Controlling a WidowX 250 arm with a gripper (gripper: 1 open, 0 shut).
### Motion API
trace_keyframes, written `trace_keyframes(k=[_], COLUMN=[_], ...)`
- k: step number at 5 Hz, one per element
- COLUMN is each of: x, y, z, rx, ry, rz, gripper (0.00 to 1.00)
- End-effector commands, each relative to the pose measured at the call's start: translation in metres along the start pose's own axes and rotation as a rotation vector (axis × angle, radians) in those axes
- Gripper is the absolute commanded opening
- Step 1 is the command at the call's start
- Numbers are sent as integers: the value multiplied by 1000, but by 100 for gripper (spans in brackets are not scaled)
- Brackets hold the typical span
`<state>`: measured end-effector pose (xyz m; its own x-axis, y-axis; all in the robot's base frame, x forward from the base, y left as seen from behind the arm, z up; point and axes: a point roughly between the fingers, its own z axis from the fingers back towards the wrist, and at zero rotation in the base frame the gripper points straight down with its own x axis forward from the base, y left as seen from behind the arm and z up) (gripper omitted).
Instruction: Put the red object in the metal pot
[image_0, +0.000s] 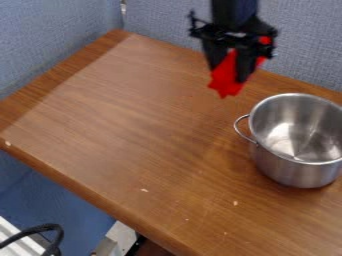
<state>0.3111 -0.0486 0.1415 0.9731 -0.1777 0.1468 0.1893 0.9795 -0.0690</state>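
So the hand (230, 62) hangs over the back part of the tabletop (120, 130), pointing straight down, with its black fingers pinched onto the top end of the red object (227, 76). That block hangs more or less upright, tipped a bit, its lower end clear of the wood, so it's up in the air and not resting on anything. A faint shadow sits on the wood just under it.

From the block, the metal pot (297, 140) is at about 4 o'clock, near but not touching. It stands upright on the tabletop by the right edge of the picture, open side up, with a shiny inside that looks bare. Its little loop handle sticks out at 9 o'clock on the pot, pointing toward the middle of the tabletop.

Behind the tabletop at 12 o'clock there's a blue-grey fabric wall (67, 25). Down at 7 o'clock, below the tabletop edge, a dark cable (34, 238) curls over something white.
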Motion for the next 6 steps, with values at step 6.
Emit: trace_keyframes(k=[6], x=[-10], y=[-80], z=[-10], rx=[-51], ry=[-58], rz=[-199], gripper=[0])
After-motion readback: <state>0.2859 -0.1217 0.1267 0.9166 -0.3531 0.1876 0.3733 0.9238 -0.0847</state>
